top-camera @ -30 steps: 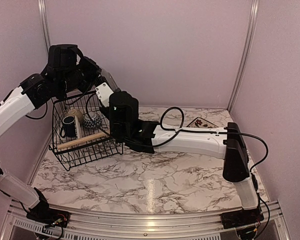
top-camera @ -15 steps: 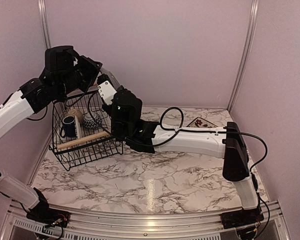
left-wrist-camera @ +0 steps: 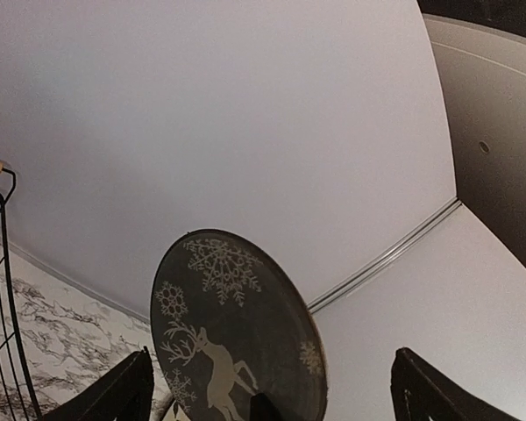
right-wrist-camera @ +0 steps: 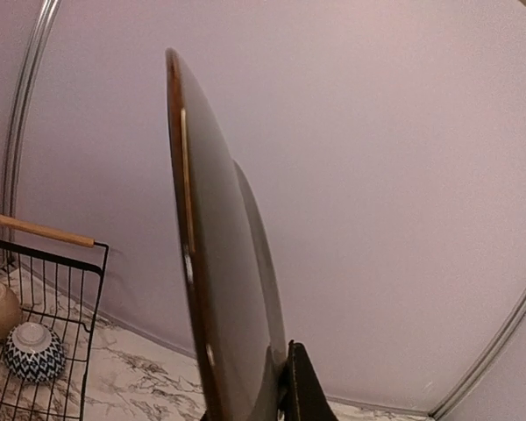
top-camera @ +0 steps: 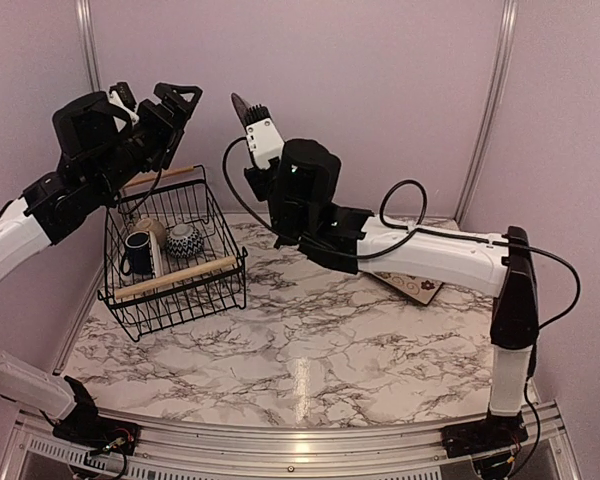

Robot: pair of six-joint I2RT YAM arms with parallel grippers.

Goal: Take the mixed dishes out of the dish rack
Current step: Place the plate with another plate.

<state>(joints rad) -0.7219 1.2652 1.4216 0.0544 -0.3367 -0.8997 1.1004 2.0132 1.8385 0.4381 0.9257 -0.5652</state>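
Clock read off the overhead view, arm bases at 6.

High up toward 12 o'clock: right pincer (top-camera: 248,112), clenched on the lower rim of a dark round glazed plate (left-wrist-camera: 237,329) printed with a pale reindeer and snowflakes. Holds it on edge, upright, well above the white marble-pattern bench (top-camera: 310,370). From the right wrist: plate seen nearly edge-on, glossy brown rim, one dark finger (right-wrist-camera: 303,386) against its face at the bottom.

High up at 10 o'clock: left pincer (top-camera: 168,98), released, grasping nothing. Hangs above the rack's far handle as seen from overhead. From the left wrist: fingers (left-wrist-camera: 123,390) spread wide, printed face of the plate visible beyond them, apart from both.

On the bench at 9 o'clock: black wire dish rack (top-camera: 180,312) with flaring sides, standing level. Two light wooden bar handles, near one (top-camera: 175,278) on its 6 o'clock side, far one (top-camera: 165,175) on its 12 o'clock side. Inside: dark navy mug (top-camera: 138,252) toward 9 o'clock; cream bowl (top-camera: 152,228) just beside it toward 12; small dark-and-white patterned bowl (top-camera: 185,240) toward 3 o'clock of those two, foot ring up.

On the bench at 3 o'clock: pale square plate (top-camera: 412,288) with a dark edge and small motifs. Lies flat, partly hidden under the right arm (top-camera: 430,262), well apart from the rack.
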